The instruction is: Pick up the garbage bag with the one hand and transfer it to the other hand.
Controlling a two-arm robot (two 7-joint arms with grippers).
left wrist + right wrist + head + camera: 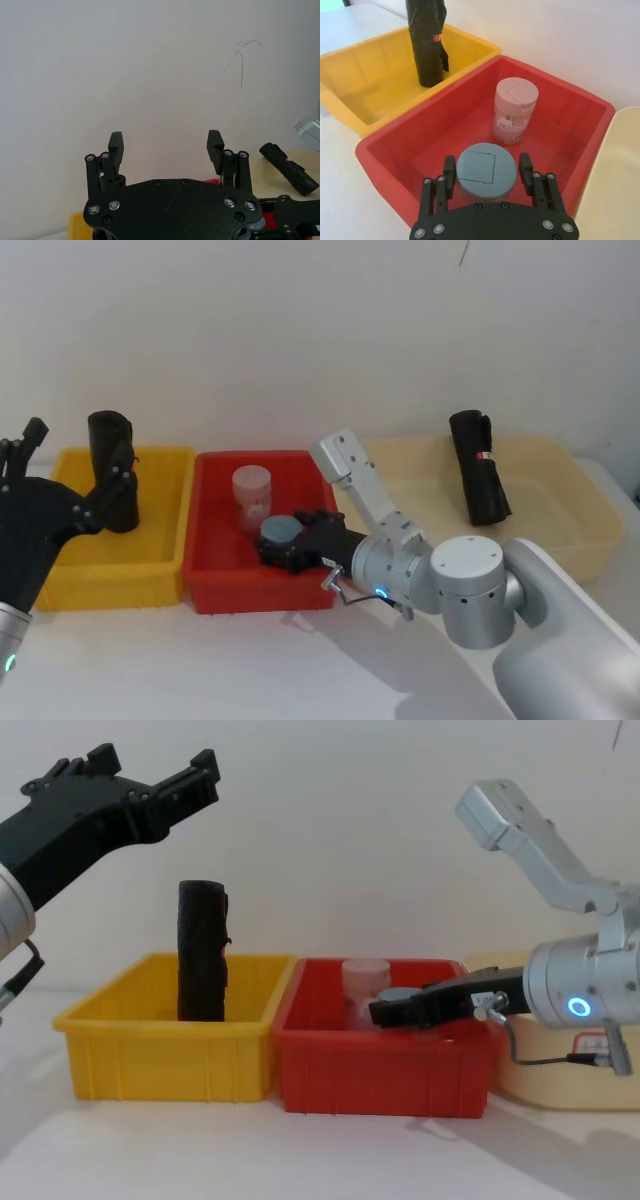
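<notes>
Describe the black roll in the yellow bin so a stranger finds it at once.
In a row sit a yellow bin, a red bin and a cream bin. The black roll stands upright in the yellow bin, on the robot's left. Its lookalike, the other roll, leans tilted in the cream bin.

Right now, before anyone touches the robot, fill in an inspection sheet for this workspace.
Surface: white table, bare in front of the bins.
Job's things: garbage bag upright in yellow bin, ungrasped.
Clutter: second black roll leaning in cream bin; pink bottle and grey-lidded jar in red bin.
Grippers: left end effector raised above the yellow bin, open, empty; right end effector low in the red bin, open, fingers either side of the jar, contact unclear.
Cables: thin cable looped under the right wrist.
Surroundings: plain white wall.
</notes>
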